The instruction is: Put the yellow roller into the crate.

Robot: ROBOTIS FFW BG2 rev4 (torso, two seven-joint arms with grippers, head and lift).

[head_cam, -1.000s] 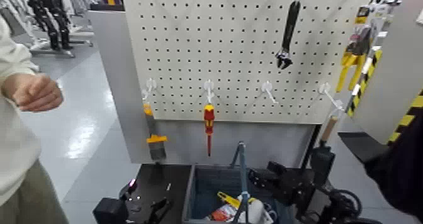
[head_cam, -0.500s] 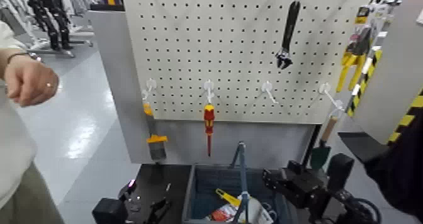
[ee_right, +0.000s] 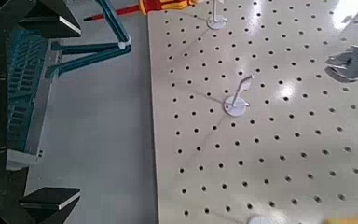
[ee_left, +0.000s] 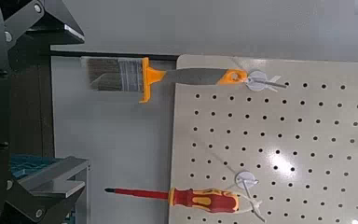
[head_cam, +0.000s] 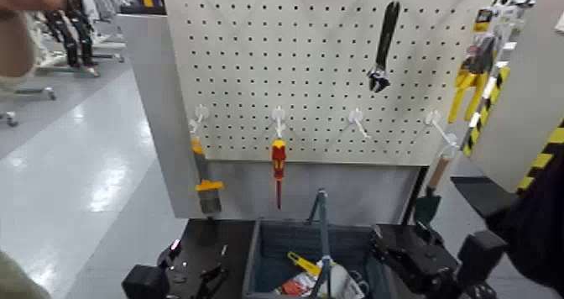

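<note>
The yellow roller (head_cam: 304, 264) lies inside the crate (head_cam: 267, 250) at the bottom centre of the head view, its white sleeve (head_cam: 339, 280) toward the right wall. Nothing holds it. My right gripper (ee_right: 47, 107) is open and empty. In the head view it hangs as a dark mass (head_cam: 407, 256) just right of the crate. My left gripper (ee_left: 47, 103) is parked low at the left of the crate (head_cam: 201, 281), with its fingers spread and nothing between them.
Behind the crate stands a white pegboard (head_cam: 319, 76). On it hang a red-and-yellow screwdriver (head_cam: 278, 164), an orange-handled brush (head_cam: 206, 189), a black wrench (head_cam: 384, 46) and yellow pliers (head_cam: 470, 80). A person's arm (head_cam: 21, 25) shows at the top left.
My right arm has drawn back to the right and lower, away from the crate. The person's hand at the left has risen toward the top corner. The roller has stayed in the crate.
</note>
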